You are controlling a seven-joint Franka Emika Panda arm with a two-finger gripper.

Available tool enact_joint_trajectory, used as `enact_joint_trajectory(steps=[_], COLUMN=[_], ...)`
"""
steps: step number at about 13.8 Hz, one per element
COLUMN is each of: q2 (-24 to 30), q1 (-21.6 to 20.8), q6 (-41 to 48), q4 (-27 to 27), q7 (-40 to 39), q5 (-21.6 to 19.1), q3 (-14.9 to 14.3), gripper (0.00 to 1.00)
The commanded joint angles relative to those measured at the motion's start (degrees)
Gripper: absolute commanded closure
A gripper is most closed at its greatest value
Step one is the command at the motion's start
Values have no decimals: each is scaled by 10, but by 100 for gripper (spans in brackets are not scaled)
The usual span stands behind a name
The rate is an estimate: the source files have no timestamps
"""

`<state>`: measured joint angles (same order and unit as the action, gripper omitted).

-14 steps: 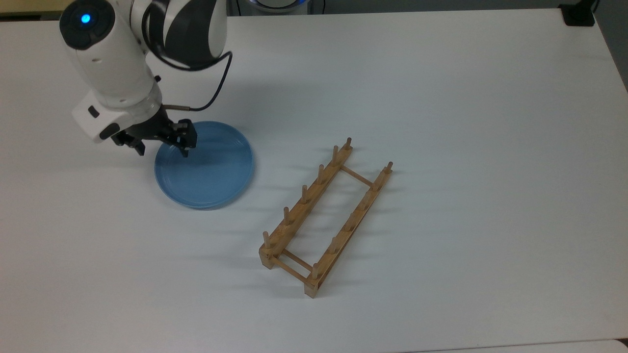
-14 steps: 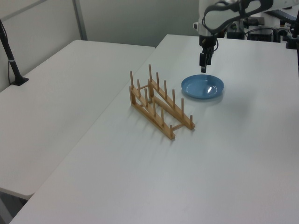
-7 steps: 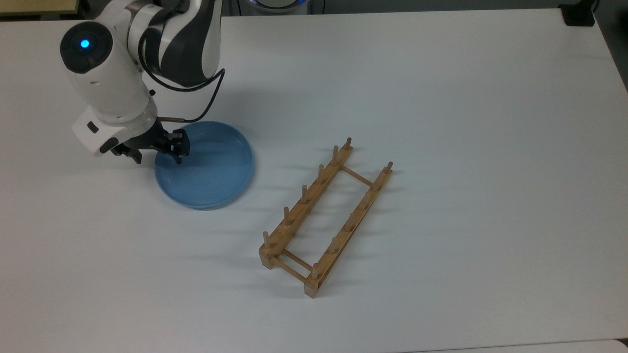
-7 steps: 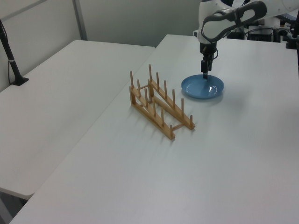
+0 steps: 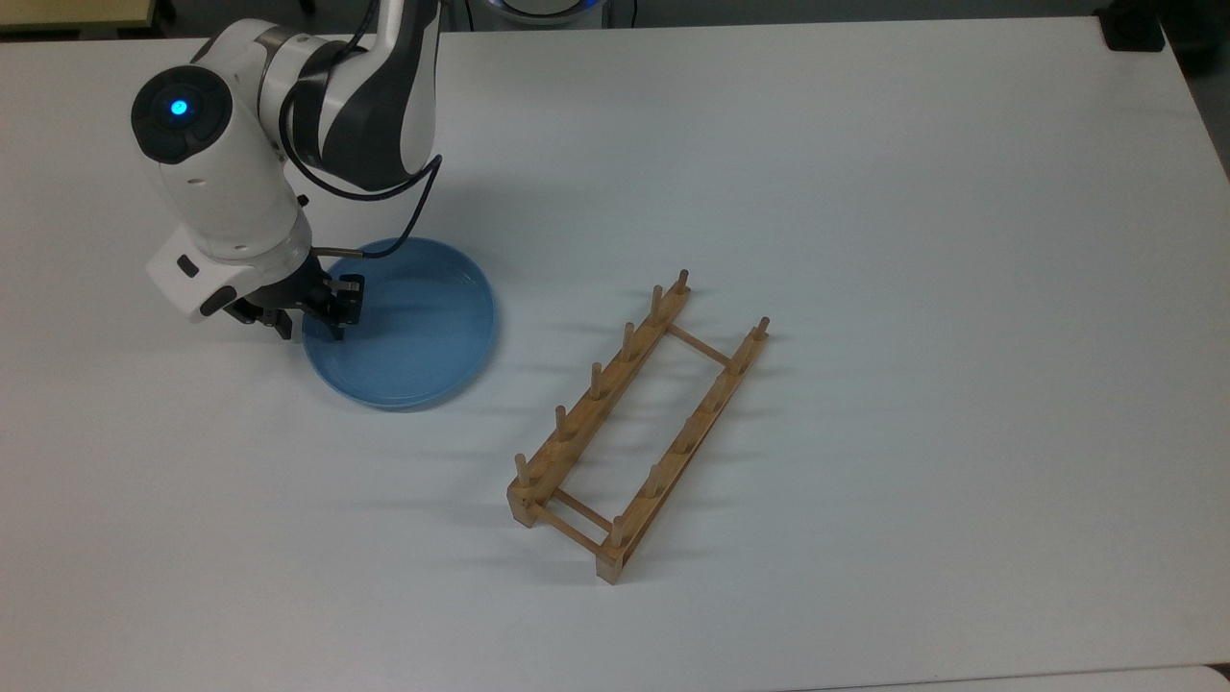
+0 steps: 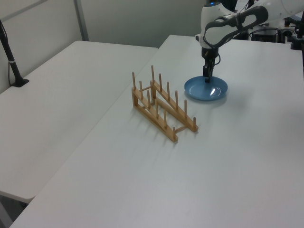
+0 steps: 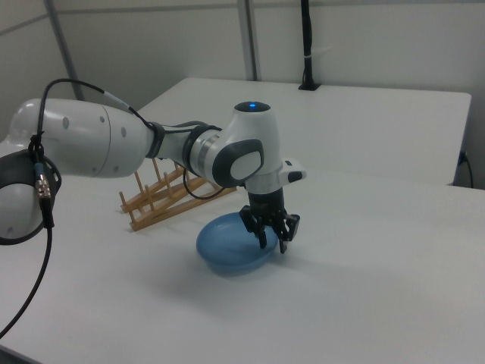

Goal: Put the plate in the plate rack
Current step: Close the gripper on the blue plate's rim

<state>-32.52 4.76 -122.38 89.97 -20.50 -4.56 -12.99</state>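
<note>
The light-blue plate (image 5: 413, 327) lies flat on the white table, left of centre in the top view. My gripper (image 5: 311, 325) is low over the plate's rim on the top view's left, pointing down and open. One finger (image 5: 338, 325) stands inside the rim and the other finger (image 5: 284, 328) outside it. In the right view the gripper (image 7: 273, 241) straddles the near-right edge of the plate (image 7: 227, 254). The wooden plate rack (image 5: 636, 429) lies diagonally to the right of the plate in the top view, with nothing in it. The left view shows the rack (image 6: 161, 104) in front of the plate (image 6: 209, 90).
A black clamp base (image 5: 1134, 29) sits at the table's far right corner in the top view. A second white table (image 6: 57, 99) with a black pole (image 6: 12, 59) adjoins on the left view's left. The arm's cable (image 5: 404, 207) loops above the plate.
My gripper has come down and shifted toward the top view's bottom, from above the plate's inside to straddling its rim. Plate and rack have not moved.
</note>
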Motion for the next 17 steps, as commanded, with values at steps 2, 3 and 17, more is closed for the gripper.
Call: enact_joint_trajectory(steps=[2,3,17], q2=[4,6,8], q1=[-5,-5,-7], q6=[-6,-5,-1], q4=[-1,-1,0], q7=[-16,-16,-16], q5=[-19,-26,-33], q3=[-8,-9,-14], gripper=[48,51,70])
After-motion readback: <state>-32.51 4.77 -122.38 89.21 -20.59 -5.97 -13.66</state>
